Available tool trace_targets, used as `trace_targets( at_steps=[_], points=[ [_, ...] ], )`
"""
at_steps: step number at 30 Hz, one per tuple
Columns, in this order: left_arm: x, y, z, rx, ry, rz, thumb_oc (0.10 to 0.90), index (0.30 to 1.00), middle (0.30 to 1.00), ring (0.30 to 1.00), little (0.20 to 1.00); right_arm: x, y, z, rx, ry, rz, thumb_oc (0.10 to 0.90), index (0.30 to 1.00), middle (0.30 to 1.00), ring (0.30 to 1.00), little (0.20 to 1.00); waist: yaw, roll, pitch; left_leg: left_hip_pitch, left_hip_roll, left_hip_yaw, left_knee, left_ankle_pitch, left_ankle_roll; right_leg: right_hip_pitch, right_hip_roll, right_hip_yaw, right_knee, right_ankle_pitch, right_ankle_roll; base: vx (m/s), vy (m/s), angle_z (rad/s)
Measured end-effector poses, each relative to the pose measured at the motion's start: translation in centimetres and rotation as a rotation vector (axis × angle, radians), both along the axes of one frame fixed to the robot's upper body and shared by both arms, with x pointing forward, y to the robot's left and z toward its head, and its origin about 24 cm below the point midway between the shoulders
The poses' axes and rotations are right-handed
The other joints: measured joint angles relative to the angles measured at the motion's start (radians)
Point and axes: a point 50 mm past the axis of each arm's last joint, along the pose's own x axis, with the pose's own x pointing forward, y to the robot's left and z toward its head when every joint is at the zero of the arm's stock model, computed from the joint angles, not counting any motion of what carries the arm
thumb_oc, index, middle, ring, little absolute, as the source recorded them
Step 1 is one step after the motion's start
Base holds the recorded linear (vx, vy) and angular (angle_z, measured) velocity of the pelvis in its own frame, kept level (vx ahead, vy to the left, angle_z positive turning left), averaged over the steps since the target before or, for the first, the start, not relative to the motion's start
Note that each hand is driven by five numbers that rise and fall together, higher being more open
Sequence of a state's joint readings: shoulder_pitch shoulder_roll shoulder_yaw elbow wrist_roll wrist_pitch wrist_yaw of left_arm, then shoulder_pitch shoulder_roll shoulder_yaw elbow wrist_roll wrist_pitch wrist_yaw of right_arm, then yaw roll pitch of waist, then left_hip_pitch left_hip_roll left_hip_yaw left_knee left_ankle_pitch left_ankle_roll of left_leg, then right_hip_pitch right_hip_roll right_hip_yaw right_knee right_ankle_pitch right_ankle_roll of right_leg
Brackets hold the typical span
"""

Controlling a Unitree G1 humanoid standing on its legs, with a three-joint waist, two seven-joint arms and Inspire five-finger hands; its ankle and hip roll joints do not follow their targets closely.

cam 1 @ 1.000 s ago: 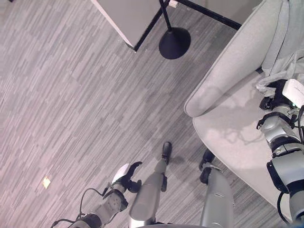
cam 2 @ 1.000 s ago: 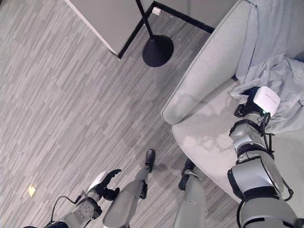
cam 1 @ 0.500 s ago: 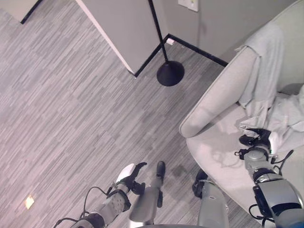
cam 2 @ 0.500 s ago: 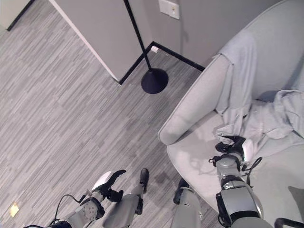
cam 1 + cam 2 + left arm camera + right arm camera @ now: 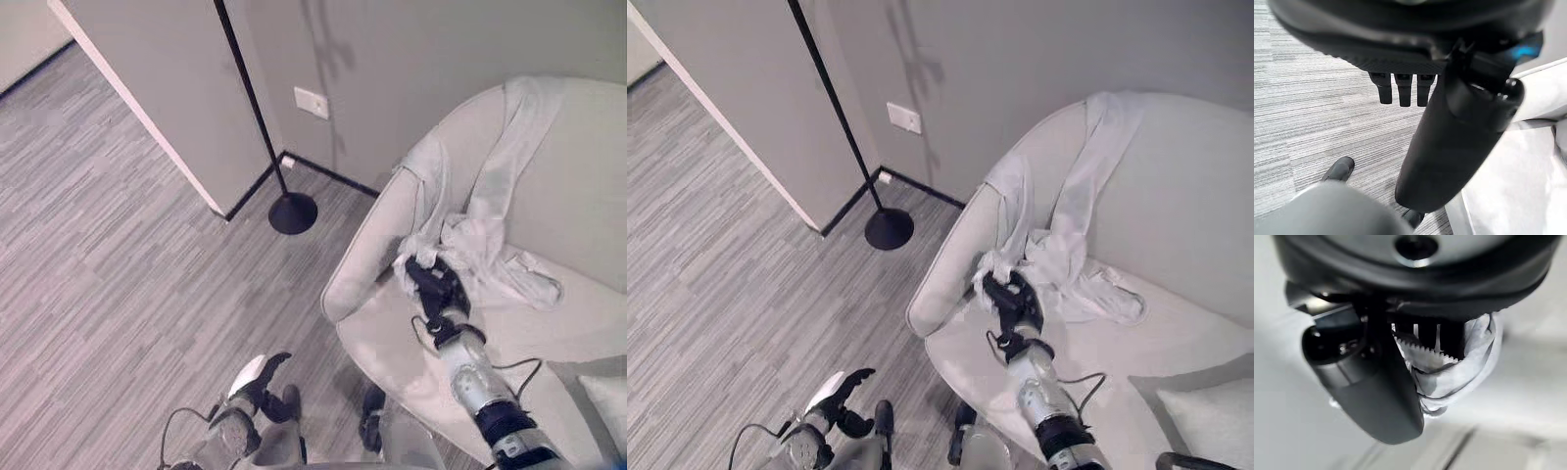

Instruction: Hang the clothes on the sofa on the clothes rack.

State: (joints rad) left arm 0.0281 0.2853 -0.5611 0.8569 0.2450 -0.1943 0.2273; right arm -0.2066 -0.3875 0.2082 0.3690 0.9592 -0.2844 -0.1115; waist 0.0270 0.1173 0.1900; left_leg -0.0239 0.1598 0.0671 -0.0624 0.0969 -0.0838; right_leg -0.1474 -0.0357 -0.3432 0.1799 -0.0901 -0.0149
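My right hand [image 5: 1012,299] is clamped on white clothes [image 5: 1058,257] draped over the sofa [image 5: 1176,225] arm and seat; my left hand [image 5: 257,384] hangs low, fingers relaxed, above the floor [image 5: 118,255].

Pale sofa [image 5: 549,323] with crumpled white clothes [image 5: 490,245] draped over its back

left hand [image 5: 1449,127] above grey floor [image 5: 1312,112]
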Motion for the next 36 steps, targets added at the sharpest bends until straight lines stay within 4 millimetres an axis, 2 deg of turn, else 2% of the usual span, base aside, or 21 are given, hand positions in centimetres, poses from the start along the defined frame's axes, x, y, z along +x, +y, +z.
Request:
trace_targets(
  at_steps=[2, 3, 5, 7, 10, 11, 13, 14, 16, 17, 21, 22, 23, 26, 29, 31, 34, 36],
  points=[
    [-0.9, 0.2, -0.3, -0.002, 0.028, 0.010, 0.800, 0.900, 0.900, 0.900, 0.900, 0.3, -0.4, 1.9, 0.011, -0.093, -0.018, 0.400, 0.300, 0.300, 0.300, 0.300, 0.001, -0.008, -0.036, 0.000, -0.001, 0.000, -0.002, -0.002, -0.002, 0.002, 0.001, 0.001, -0.011, 0.003, 0.002, 0.03, 0.038, -0.03],
    [-1.1, 0.4, -0.4, 0.000, 0.039, 0.012, 0.800, 0.900, 0.900, 0.900, 0.900, 0.5, -0.6, 3.6, 0.023, -0.183, -0.035, 0.400, 0.300, 0.300, 0.300, 0.300, 0.001, -0.017, -0.054, 0.005, -0.002, -0.001, -0.002, -0.002, -0.002, 0.014, 0.001, 0.001, -0.026, 0.008, 0.008, 0.01, 0.048, 0.01],
    [-1.2, 0.5, -0.4, -0.004, 0.042, 0.019, 0.800, 0.900, 0.900, 0.900, 0.900, 0.5, -0.5, 5.2, 0.054, -0.257, -0.037, 0.400, 0.300, 0.300, 0.300, 0.300, 0.004, -0.024, -0.066, 0.009, -0.004, 0.000, -0.002, -0.002, -0.002, 0.026, 0.002, 0.002, -0.043, 0.019, 0.006, 0.00, 0.047, -0.01],
    [-0.9, 0.6, -0.2, -0.025, 0.032, 0.052, 0.800, 0.900, 0.900, 0.900, 0.900, 0.7, 0.2, 7.2, 0.073, -0.337, -0.015, 0.400, 0.300, 0.300, 0.300, 0.300, 0.009, -0.026, -0.072, 0.018, -0.004, 0.001, -0.003, -0.002, -0.002, 0.046, 0.004, 0.005, -0.072, 0.036, 0.007, 0.01, 0.047, -0.04],
    [-0.3, 0.8, 0.3, -0.089, 0.013, 0.140, 0.800, 0.900, 0.900, 0.900, 0.900, 1.4, 0.5, 8.9, 0.072, -0.390, -0.016, 0.400, 0.300, 0.300, 0.300, 0.300, 0.019, -0.027, -0.074, 0.031, -0.006, 0.003, -0.004, -0.003, -0.002, 0.069, 0.005, 0.009, -0.101, 0.052, 0.011, 0.01, 0.042, -0.05],
    [0.1, 0.8, 0.7, -0.157, -0.006, 0.234, 0.800, 0.900, 0.900, 0.900, 0.900, 1.9, 0.3, 10.2, 0.042, -0.407, -0.021, 0.400, 0.300, 0.300, 0.300, 0.300, 0.027, -0.027, -0.074, 0.036, -0.007, 0.008, -0.005, -0.003, -0.002, 0.079, 0.007, 0.012, -0.116, 0.063, 0.014, -0.01, 0.022, -0.07],
    [0.9, 0.9, 1.4, -0.227, -0.043, 0.313, 0.800, 0.900, 0.900, 0.900, 0.900, 2.6, -0.2, 12.5, -0.022, -0.462, -0.034, 0.400, 0.300, 0.300, 0.300, 0.300, 0.039, -0.028, -0.075, 0.035, -0.009, 0.009, -0.005, -0.003, -0.002, 0.085, 0.010, 0.016, -0.140, 0.080, 0.013, -0.01, 0.022, -0.08],
    [1.5, 1.0, 2.0, -0.262, -0.071, 0.354, 0.800, 0.900, 0.900, 0.900, 0.900, 3.0, -0.1, 14.6, -0.056, -0.523, -0.034, 0.400, 0.300, 0.300, 0.300, 0.300, 0.046, -0.029, -0.075, 0.036, -0.009, 0.012, -0.006, -0.003, -0.003, 0.091, 0.012, 0.021, -0.156, 0.092, 0.016, -0.01, 0.024, -0.09],
    [2.2, 1.0, 2.9, -0.314, -0.107, 0.394, 0.800, 0.900, 0.900, 0.900, 0.900, 3.4, 0.2, 17.2, -0.094, -0.594, -0.042, 0.400, 0.300, 0.300, 0.300, 0.300, 0.052, -0.030, -0.076, 0.038, -0.011, 0.014, -0.007, -0.006, -0.006, 0.100, 0.019, 0.026, -0.181, 0.110, 0.014, -0.01, 0.019, -0.10],
    [2.9, 1.1, 3.8, -0.354, -0.157, 0.418, 0.800, 0.900, 0.900, 0.900, 0.900, 3.5, 0.9, 19.3, -0.113, -0.665, -0.040, 0.400, 0.300, 0.300, 0.300, 0.300, 0.051, -0.035, -0.078, 0.038, -0.011, 0.015, -0.009, -0.006, -0.007, 0.102, 0.020, 0.029, -0.189, 0.117, 0.019, 0.00, 0.026, -0.08],
    [4.3, 0.8, 5.8, -0.433, -0.250, 0.439, 0.800, 0.900, 0.900, 0.900, 0.900, 3.5, 2.3, 24.2, -0.142, -0.812, -0.062, 0.400, 0.300, 0.300, 0.300, 0.300, 0.054, -0.050, -0.084, 0.066, -0.011, 0.015, -0.023, -0.013, -0.009, 0.141, 0.027, 0.030, -0.230, 0.138, 0.022, 0.00, 0.010, -0.02],
    [4.9, 0.8, 6.7, -0.467, -0.292, 0.444, 0.800, 0.900, 0.900, 0.900, 0.900, 3.4, 2.4, 26.4, -0.176, -0.870, -0.085, 0.400, 0.300, 0.300, 0.300, 0.300, 0.055, -0.056, -0.086, 0.067, -0.008, 0.015, -0.023, -0.022, -0.011, 0.143, 0.030, 0.032, -0.235, 0.144, 0.024, 0.00, 0.000, 0.00],
    [5.1, 0.9, 7.1, -0.476, -0.309, 0.451, 0.800, 0.900, 0.900, 0.900, 0.900, 3.4, 2.5, 27.3, -0.182, -0.894, -0.093, 0.400, 0.300, 0.300, 0.300, 0.300, 0.058, -0.063, -0.088, 0.067, -0.007, 0.015, -0.022, -0.022, -0.011, 0.144, 0.029, 0.032, -0.236, 0.144, 0.025, 0.00, 0.000, 0.00],
    [5.6, 1.8, 8.0, -0.494, -0.362, 0.505, 0.800, 0.900, 0.900, 0.900, 0.900, 3.6, 2.7, 31.6, -0.188, -0.973, -0.141, 0.400, 0.300, 0.300, 0.300, 0.300, 0.059, -0.106, -0.114, 0.070, -0.010, 0.016, -0.022, -0.024, -0.012, 0.149, 0.029, 0.034, -0.244, 0.146, 0.027, 0.00, 0.000, 0.00],
    [5.7, 2.8, 8.4, -0.475, -0.380, 0.507, 0.800, 0.900, 0.900, 0.900, 0.900, 3.7, 3.3, 34.8, -0.175, -1.029, -0.172, 0.400, 0.300, 0.300, 0.300, 0.300, 0.070, -0.138, -0.133, 0.071, -0.010, 0.016, -0.022, -0.024, -0.011, 0.152, 0.031, 0.037, -0.251, 0.149, 0.027, 0.00, 0.000, 0.00],
    [5.8, 3.0, 8.6, -0.470, -0.391, 0.510, 0.800, 0.900, 0.900, 0.900, 0.900, 3.3, 3.5, 36.1, -0.163, -1.064, -0.177, 0.400, 0.300, 0.300, 0.300, 0.300, 0.085, -0.150, -0.141, 0.073, -0.012, 0.013, -0.022, -0.025, -0.011, 0.158, 0.030, 0.034, -0.257, 0.149, 0.027, 0.03, -0.009, 0.06],
    [5.9, 3.4, 8.9, -0.459, -0.404, 0.514, 0.800, 0.900, 0.900, 0.900, 0.900, 3.3, 4.1, 37.3, -0.166, -1.076, -0.186, 0.400, 0.300, 0.300, 0.300, 0.300, 0.105, -0.154, -0.142, 0.086, -0.015, 0.007, -0.024, -0.026, -0.009, 0.181, 0.029, 0.029, -0.270, 0.152, 0.030, 0.02, -0.011, 0.08],
    [6.2, 4.1, 9.5, -0.451, -0.443, 0.537, 0.800, 0.900, 0.900, 0.900, 0.900, 3.8, 4.4, 38.8, -0.178, -1.070, -0.220, 0.400, 0.300, 0.300, 0.300, 0.300, 0.116, -0.157, -0.143, 0.084, -0.016, -0.007, -0.023, -0.030, -0.011, 0.185, 0.029, 0.018, -0.271, 0.152, 0.030, 0.00, -0.012, 0.13]
  ],
)
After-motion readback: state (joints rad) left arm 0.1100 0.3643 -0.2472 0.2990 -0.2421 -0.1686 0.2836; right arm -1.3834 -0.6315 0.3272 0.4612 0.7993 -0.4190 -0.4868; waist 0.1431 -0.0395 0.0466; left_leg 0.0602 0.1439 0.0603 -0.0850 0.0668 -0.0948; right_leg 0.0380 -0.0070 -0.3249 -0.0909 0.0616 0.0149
